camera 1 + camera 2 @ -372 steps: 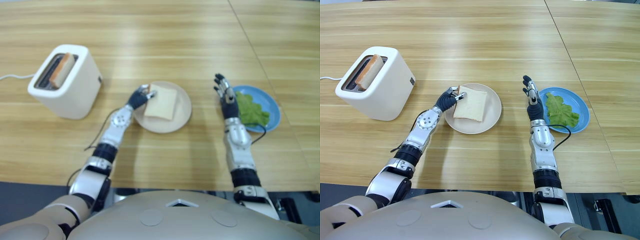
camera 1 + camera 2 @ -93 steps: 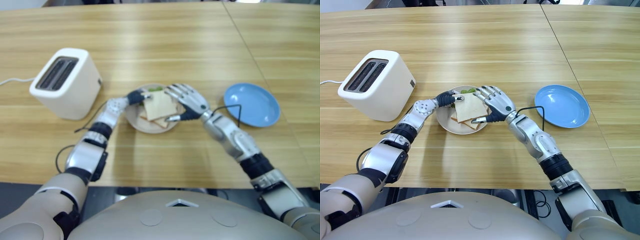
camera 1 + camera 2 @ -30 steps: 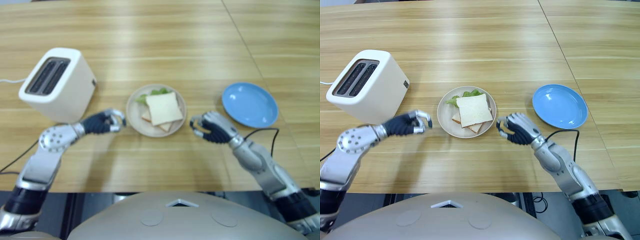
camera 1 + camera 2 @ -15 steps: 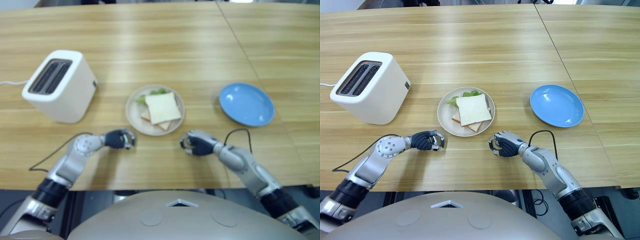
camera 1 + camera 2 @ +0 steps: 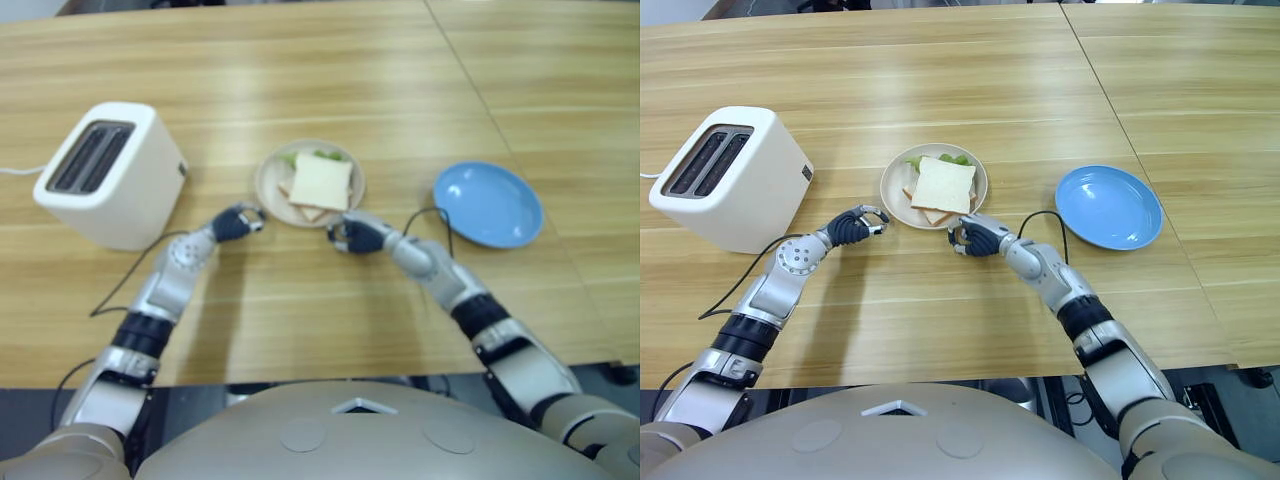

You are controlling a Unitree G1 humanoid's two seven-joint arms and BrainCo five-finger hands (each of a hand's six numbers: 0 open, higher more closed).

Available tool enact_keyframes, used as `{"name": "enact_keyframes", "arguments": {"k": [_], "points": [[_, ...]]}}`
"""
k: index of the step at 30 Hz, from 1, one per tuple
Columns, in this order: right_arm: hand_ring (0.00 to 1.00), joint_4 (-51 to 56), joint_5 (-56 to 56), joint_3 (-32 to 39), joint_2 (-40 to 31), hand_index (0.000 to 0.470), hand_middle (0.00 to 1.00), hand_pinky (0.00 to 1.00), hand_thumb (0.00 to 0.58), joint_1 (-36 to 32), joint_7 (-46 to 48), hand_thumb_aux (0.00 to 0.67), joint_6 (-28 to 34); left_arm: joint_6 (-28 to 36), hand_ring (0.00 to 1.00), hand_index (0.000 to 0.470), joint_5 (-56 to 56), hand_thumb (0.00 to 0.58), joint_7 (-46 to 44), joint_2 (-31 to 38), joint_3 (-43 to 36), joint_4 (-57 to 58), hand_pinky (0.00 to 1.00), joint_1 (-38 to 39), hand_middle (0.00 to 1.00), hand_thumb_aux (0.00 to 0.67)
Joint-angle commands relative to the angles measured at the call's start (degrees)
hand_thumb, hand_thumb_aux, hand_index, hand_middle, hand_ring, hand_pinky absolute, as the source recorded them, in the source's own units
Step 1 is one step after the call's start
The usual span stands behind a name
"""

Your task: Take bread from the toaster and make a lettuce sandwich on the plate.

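A beige plate [image 5: 897, 188] in the middle of the table holds a sandwich [image 5: 941, 185]: white bread on top, another slice below, green lettuce [image 5: 956, 159] poking out at the far edge. The white toaster [image 5: 722, 178] stands at the left with both slots empty. My left hand [image 5: 852, 225] rests on the table just left of the plate's near edge, fingers curled, holding nothing. My right hand [image 5: 974, 238] lies just below the plate's near rim, also curled and empty.
An empty blue plate [image 5: 1108, 207] sits to the right of the sandwich plate. A black cable [image 5: 1042, 222] loops from my right arm toward it. The toaster's white cord [image 5: 14, 171] runs off the left edge. A seam [image 5: 1112, 92] splits the wooden table at right.
The view has shifted. Both hands, fingers now curled, have moved forward and closer to the plate's near rim. The sandwich is now assembled and the toaster empty.
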Motion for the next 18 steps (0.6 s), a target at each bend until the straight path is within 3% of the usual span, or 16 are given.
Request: {"name": "enact_keyframes", "arguments": {"k": [1, 2, 3, 4, 9, 13, 18], "points": [[0.61, -0.4, 0.2, -1.3, -0.8, 0.065, 0.61, 0.61, 0.152, 1.0, -3.5, 0.095, -2.8, 0.9, 1.00, 0.215, -0.9, 0.415, 1.0, -0.6, 2.1, -2.0, 1.00, 0.5, 1.00, 0.313], [0.15, -1.9, 0.3, -1.8, -1.5, 0.000, 0.15, 0.15, 0.000, 1.7, -4.2, 0.000, -3.3, 1.1, 0.57, 0.000, -1.4, 0.000, 1.5, -0.9, 2.9, -2.8, 0.57, 0.6, 0.57, 0.000], [0.00, -3.5, 0.6, -2.5, -2.1, 0.000, 0.00, 0.00, 0.000, 2.7, -4.8, 0.000, -3.8, 1.0, 0.15, 0.000, -1.9, 0.000, 2.3, -1.3, 4.0, -3.6, 0.15, 0.6, 0.15, 0.000], [0.00, -5.4, 1.7, -3.4, -2.6, 0.000, 0.00, 0.00, 0.000, 3.9, -4.9, 0.000, -4.1, 0.5, 0.00, 0.000, -2.1, 0.000, 3.6, -1.8, 5.0, -4.3, 0.00, 0.6, 0.00, 0.000], [0.00, -16.2, 14.2, -11.3, -2.4, 0.000, 0.00, 0.00, 0.000, 10.7, -2.9, 0.000, -2.8, -8.5, 0.00, 0.000, -7.3, 0.000, 13.6, -8.8, 13.0, -10.0, 0.00, 0.8, 0.00, 0.000], [0.00, -28.6, 43.3, -16.1, 3.5, 0.000, 0.00, 0.00, 0.000, 16.5, 9.2, 0.000, 7.3, -13.3, 0.00, 0.000, -15.7, 0.000, 17.3, -16.7, 18.6, -10.9, 0.00, -0.3, 0.00, 0.000], [0.00, -35.6, 50.3, -19.6, 7.4, 0.000, 0.00, 0.00, 0.000, 19.5, 9.6, 0.000, 15.3, -18.5, 0.00, 0.000, -16.3, 0.000, 21.9, -22.9, 19.2, -7.7, 0.00, -1.4, 0.00, 0.000]]}}
